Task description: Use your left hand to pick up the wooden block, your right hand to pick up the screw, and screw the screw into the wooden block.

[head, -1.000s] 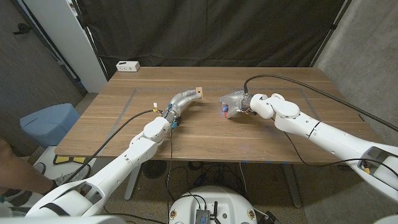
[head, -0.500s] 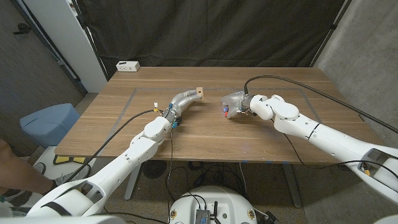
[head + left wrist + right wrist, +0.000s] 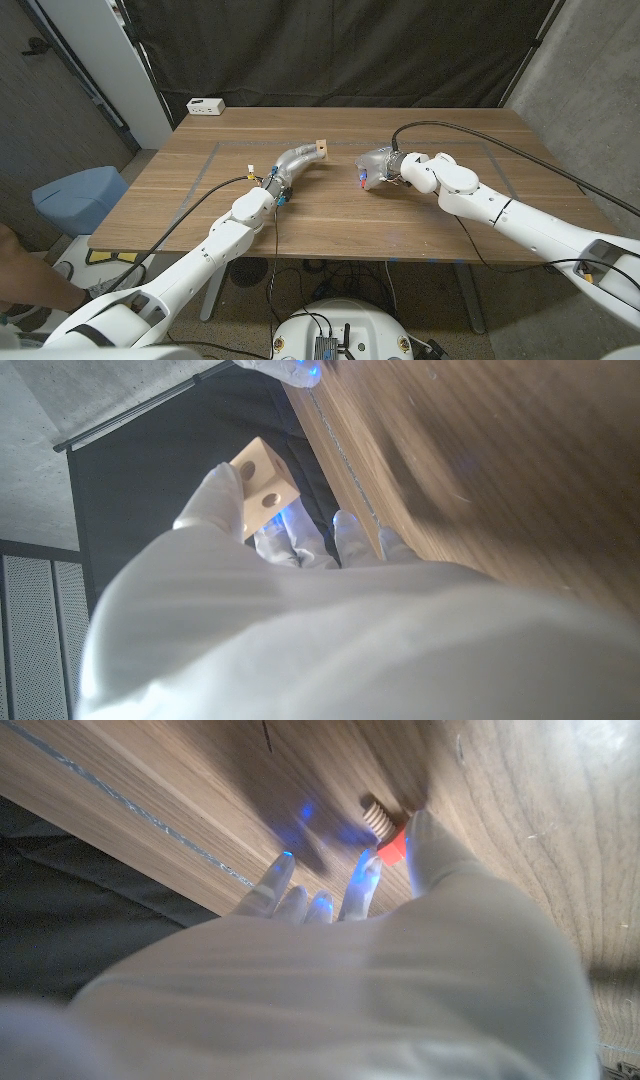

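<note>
Head view: I am looking down over the whole table [image 3: 420,215]. Wrist views: I am peering close along each hand's palm side, both sharing the tabletop's middle.

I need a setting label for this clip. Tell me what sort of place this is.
Probably a robotics lab or test room. A black curtain hangs behind the wooden table, a bare concrete wall stands on its right, and loose cables trail under the table. A white power strip sits at the far corner.
</note>
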Controlling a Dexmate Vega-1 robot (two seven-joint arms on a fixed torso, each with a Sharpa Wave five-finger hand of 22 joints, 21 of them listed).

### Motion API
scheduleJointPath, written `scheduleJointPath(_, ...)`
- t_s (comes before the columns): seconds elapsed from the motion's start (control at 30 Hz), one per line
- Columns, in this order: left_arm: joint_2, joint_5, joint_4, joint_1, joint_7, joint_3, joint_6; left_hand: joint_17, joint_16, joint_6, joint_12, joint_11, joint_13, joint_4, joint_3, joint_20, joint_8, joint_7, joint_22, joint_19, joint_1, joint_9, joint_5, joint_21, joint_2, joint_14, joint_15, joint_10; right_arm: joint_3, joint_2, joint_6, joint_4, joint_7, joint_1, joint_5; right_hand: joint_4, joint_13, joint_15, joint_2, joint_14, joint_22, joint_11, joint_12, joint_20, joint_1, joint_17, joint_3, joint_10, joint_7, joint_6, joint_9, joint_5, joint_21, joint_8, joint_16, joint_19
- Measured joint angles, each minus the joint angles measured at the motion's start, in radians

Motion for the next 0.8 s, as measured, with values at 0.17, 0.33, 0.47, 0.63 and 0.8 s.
scheduleJointPath(0.17,0.0,0.0,0.0,0.0,-0.002,0.0,-0.001,0.0,0.0,0.0,0.0,0.0,0.0,0.002,0.002,0.0,0.0,0.0,0.0,0.0,-0.001,0.0,0.0,0.0,0.001,0.0,0.0,0.0,-0.002,0.003,-0.011,-0.006,0.015,0.0,0.002,0.0,0.0,0.001,0.0,0.001,0.0,0.0,0.0,0.0,0.0,0.0,0.0,0.0,0.0,0.0,0.0,0.0,0.0,0.0,0.0,0.0)
scheduleJointPath(0.33,0.0,-0.001,0.001,0.0,-0.002,0.0,-0.003,0.0,0.0,0.0,0.0,0.0,0.0,0.003,0.005,0.0,-0.004,0.0,0.0,0.0,-0.001,-0.001,0.0,0.0,0.001,0.0,0.0,0.0,-0.004,0.006,-0.026,-0.01,0.03,0.004,0.007,0.0,0.0,0.005,0.0,0.005,0.0,0.004,0.0,-0.005,0.0,0.001,0.0,0.004,0.005,0.005,0.005,0.0,0.0,0.008,0.0,0.005)
scheduleJointPath(0.47,0.0,-0.002,0.002,0.001,-0.004,0.0,-0.004,0.0,0.0,0.0,0.0,0.0,0.0,0.003,0.005,0.0,-0.002,0.0,0.0,0.0,-0.001,-0.001,0.0,0.0,0.001,0.0,0.0,0.0,-0.006,0.009,-0.039,-0.013,0.039,0.006,0.01,0.0,0.0,0.003,0.0,0.008,0.0,0.005,0.0,-0.002,0.0,0.003,0.0,0.005,0.005,0.005,0.005,0.0,0.0,0.008,0.0,0.009)
scheduleJointPath(0.63,0.0,-0.002,0.002,0.003,-0.005,0.0,-0.005,0.0,0.0,-0.002,-0.004,0.0,0.0,0.003,0.005,0.0,0.0,-0.002,0.0,0.0,-0.004,0.0,0.0,0.0,-0.001,0.0,0.0,0.0,-0.008,0.01,-0.05,-0.014,0.047,0.008,0.013,0.0,0.0,0.004,0.0,0.015,0.0,0.007,0.0,-0.002,0.0,0.003,0.0,0.007,0.011,0.012,0.008,0.0,0.0,0.021,0.0,0.009)
scheduleJointPath(0.8,0.0,-0.002,0.002,0.003,-0.005,0.0,-0.005,0.0,0.0,0.001,-0.004,0.0,0.005,0.003,0.005,0.0,0.001,0.001,0.0,0.0,-0.004,0.0,0.0,0.0,-0.001,0.0,0.0,0.0,-0.01,0.012,-0.058,-0.015,0.05,0.009,0.015,0.001,0.0,0.002,0.001,0.02,0.0,0.007,0.0,-0.003,0.007,0.003,0.007,0.018,0.009,0.023,0.009,0.004,0.0,0.029,0.0,0.018)
